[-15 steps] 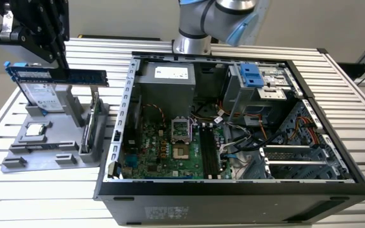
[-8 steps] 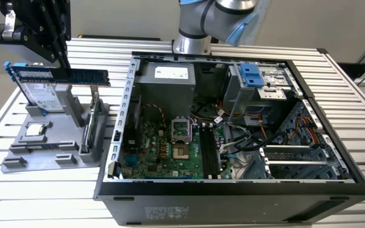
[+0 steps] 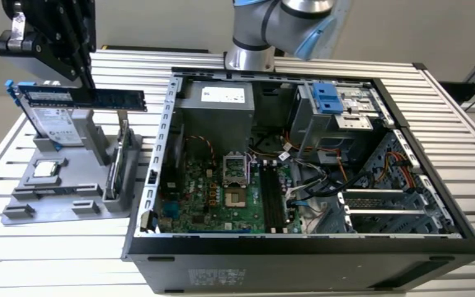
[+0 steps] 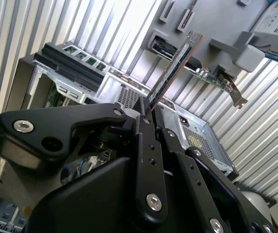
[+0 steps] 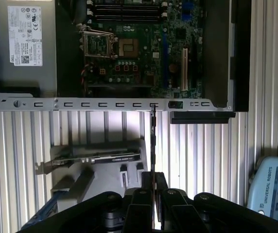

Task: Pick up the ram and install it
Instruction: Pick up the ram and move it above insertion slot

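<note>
The likeliest trouble, as I judge it, is the stick twisting or slipping in a narrow pinch. The black two-fingered gripper (image 3: 86,86) is clamped across the flat faces of the ram (image 3: 114,99), a long, thin blue-green circuit-board stick with a row of small black chips, and much of its length juts free on either side. A knock against the perforated metal rim of the open black computer case (image 3: 303,260) could skew it. A skewed stick would then meet the narrow black memory slots (image 3: 272,198) on the green motherboard (image 3: 213,198) crooked, and loose coloured cables (image 3: 303,185) lie just beside those slots. The ram hangs level, long edge down, above the grey plastic parts holder (image 3: 23,210), to the exterior view's left of the case and well apart from the slots. The silver hard drive (image 3: 56,127) stands in the holder below it. In both wrist views it appears edge-on (image 5: 153,136), a straight sliver running out from the fingers (image 4: 146,145).
</note>
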### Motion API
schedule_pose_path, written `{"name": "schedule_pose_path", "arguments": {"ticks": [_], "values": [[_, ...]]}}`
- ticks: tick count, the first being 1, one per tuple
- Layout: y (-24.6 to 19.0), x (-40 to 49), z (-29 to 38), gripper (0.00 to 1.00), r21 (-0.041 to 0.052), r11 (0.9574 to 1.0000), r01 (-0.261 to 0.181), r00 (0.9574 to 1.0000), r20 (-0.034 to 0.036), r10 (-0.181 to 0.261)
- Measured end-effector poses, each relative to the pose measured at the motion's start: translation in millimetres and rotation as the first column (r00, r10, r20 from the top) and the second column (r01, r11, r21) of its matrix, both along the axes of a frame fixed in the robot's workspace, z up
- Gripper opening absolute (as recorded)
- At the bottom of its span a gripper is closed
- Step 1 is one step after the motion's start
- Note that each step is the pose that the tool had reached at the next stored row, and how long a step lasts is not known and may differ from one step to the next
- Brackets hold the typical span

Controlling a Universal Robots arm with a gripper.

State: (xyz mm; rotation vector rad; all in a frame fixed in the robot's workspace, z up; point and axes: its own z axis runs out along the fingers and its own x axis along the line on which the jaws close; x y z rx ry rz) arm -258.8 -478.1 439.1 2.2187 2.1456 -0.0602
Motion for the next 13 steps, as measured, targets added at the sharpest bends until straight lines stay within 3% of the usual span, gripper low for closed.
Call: {"name": "schedule_pose_path", "arguments": {"ticks": [13], "values": [[0.0,9.4,1.5,0.0,0.0,1.0,0.0,1.0,0.0,0.0]]}}
